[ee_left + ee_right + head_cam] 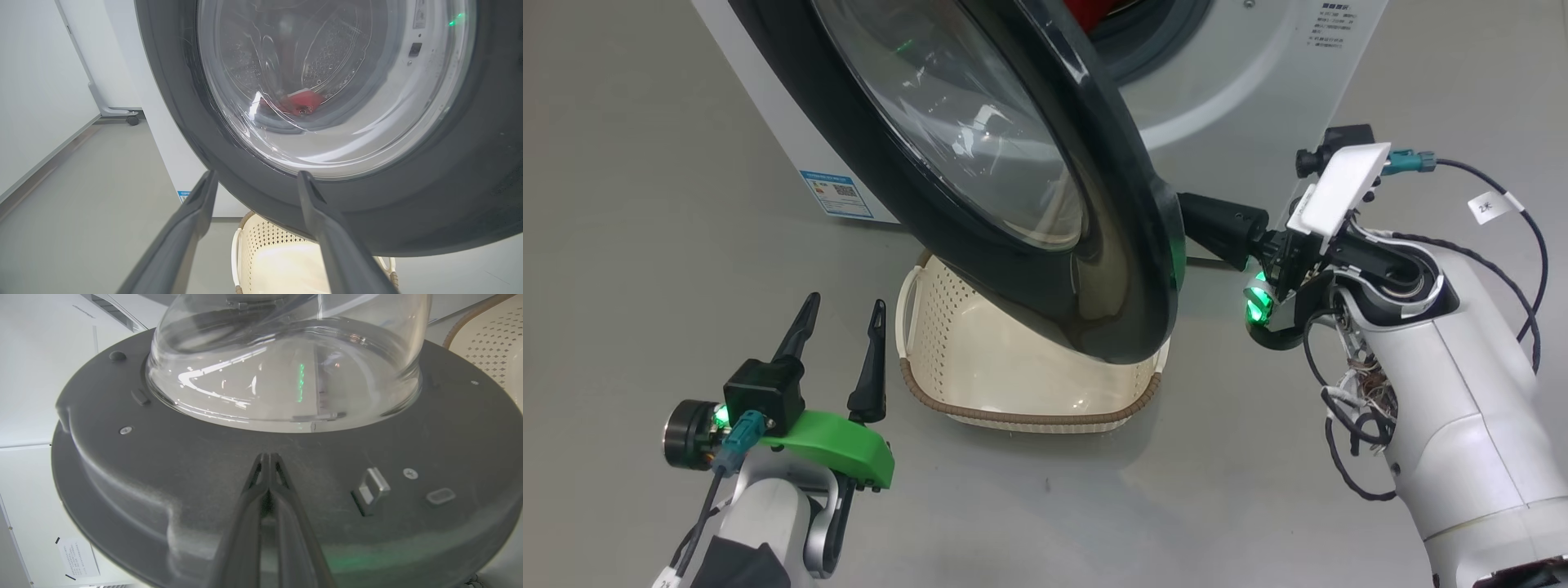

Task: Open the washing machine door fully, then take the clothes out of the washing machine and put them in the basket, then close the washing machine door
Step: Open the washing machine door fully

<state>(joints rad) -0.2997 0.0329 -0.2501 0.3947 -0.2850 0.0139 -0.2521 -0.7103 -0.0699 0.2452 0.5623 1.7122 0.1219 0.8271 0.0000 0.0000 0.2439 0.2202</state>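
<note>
Floor [645, 204] — smooth grey; wht wall [32, 81]

Lighting is bright, even and diffuse from overhead: the grey floor [645, 163] carries only soft, pale shadows, the deepest falling beneath the washing machine door [1127, 245] onto the basket [1029, 419]. Glare is strongest on the door's glass bowl [286, 375], which bears white streaks and reflections of a green status light [1255, 305] at the right wrist, and through which the clothes [300, 102] read as a smeared red patch. Both wrist views bow at their edges, and the fingers [339, 245] of the left gripper [257, 173] and the fingers [241, 539] of the right gripper [267, 457] go soft and out of focus towards the bottom edge.
</note>
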